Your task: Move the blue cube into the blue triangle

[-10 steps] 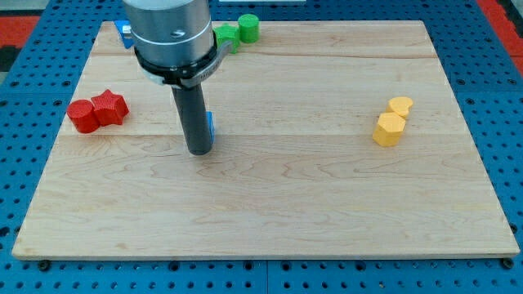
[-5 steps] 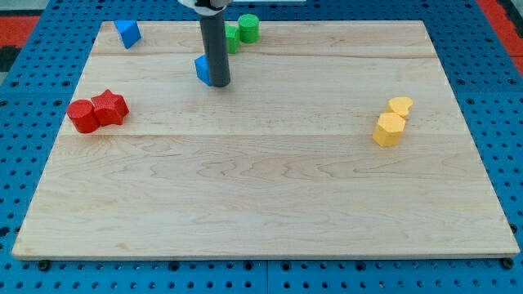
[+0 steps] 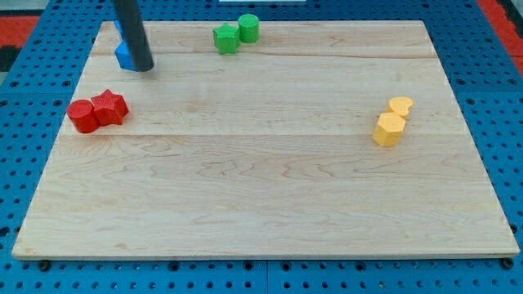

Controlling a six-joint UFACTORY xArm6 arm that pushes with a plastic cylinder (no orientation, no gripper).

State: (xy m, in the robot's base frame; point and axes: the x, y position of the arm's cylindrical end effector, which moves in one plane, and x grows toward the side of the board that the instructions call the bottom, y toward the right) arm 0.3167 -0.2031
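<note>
This looks like a robotics lab bench: a pale wooden desk (image 3: 270,204) lies on a blue perforated mounting plate (image 3: 511,122) with regular rows of holes, small plastic test blocks in plain colours are scattered on it, and a dark robot rod (image 3: 133,33) reaches down.

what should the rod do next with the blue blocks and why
Probably one more short nudge toward the view's top-left, then stop. My tip sits against the right side of the blue cube, which lies just below the blue triangle near the board's top-left corner. The rod hides where they meet, so I cannot tell whether they touch.
</note>
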